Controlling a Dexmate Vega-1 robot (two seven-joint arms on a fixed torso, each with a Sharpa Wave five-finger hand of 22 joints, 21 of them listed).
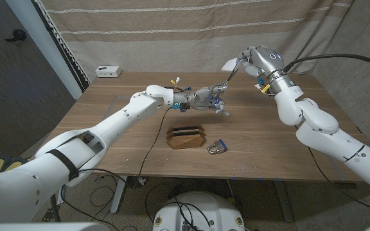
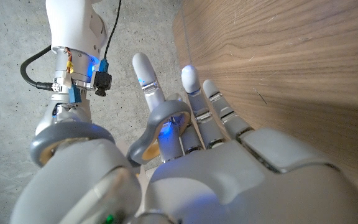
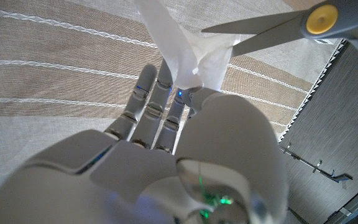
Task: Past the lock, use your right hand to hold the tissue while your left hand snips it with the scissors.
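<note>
Worktop [image 1: 281, 144] carries a wooden block [image 1: 185, 137] with the lock [image 1: 216, 148] just beside it. Past them, right hand [image 1: 257, 62] pinches the tissue [image 1: 229, 64] up in the air; left hand [image 1: 205, 98] grips the scissors [image 3: 291, 28], blades open at the tissue (already touching). Risk: limp tissue folds away, or tears out of the pinch.

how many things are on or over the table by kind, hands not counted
scissors: 1
tissue: 1
padlock: 1
wooden holder: 1
white box: 1
total: 5
</note>
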